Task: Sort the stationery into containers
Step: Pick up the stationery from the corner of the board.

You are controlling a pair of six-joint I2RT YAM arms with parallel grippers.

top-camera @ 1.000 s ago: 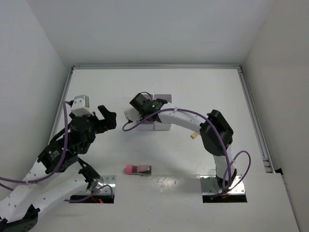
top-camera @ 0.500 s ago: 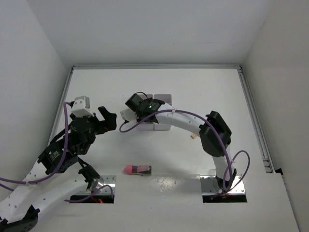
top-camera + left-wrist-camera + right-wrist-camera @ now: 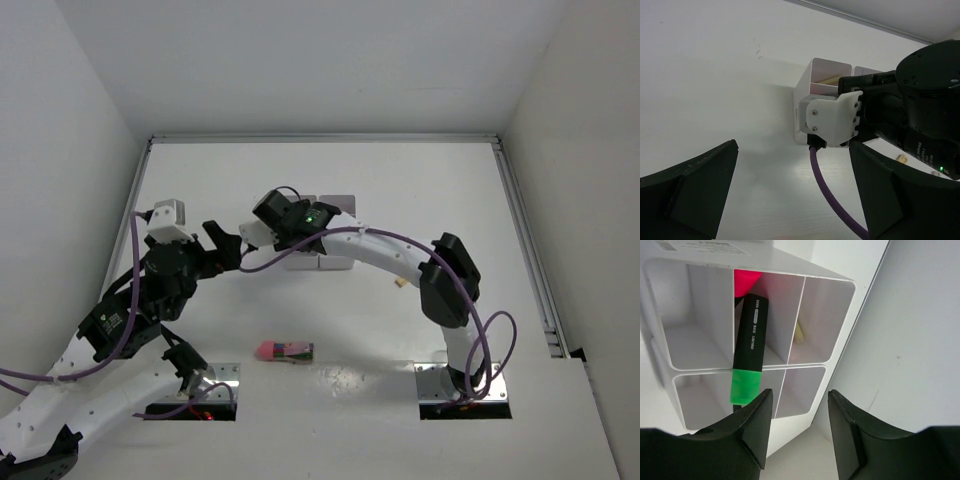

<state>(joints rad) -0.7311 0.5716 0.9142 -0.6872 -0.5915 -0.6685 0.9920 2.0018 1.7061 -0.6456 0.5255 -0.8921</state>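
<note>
Highlighter [image 3: 751,335], black with a green end, leans in the white tray [image 3: 840,305], just beyond the right hand [image 3: 800,396], whose fingers stand apart and empty. The left hand [image 3: 792,150] is spread too, facing the tray's side. A pink-ended piece [image 3: 285,351] lies on the open counter [image 3: 400,190], well apart from the tray.

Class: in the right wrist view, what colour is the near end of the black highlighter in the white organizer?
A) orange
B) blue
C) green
C: the black highlighter in the white organizer has a green end pointing toward the camera.
</note>
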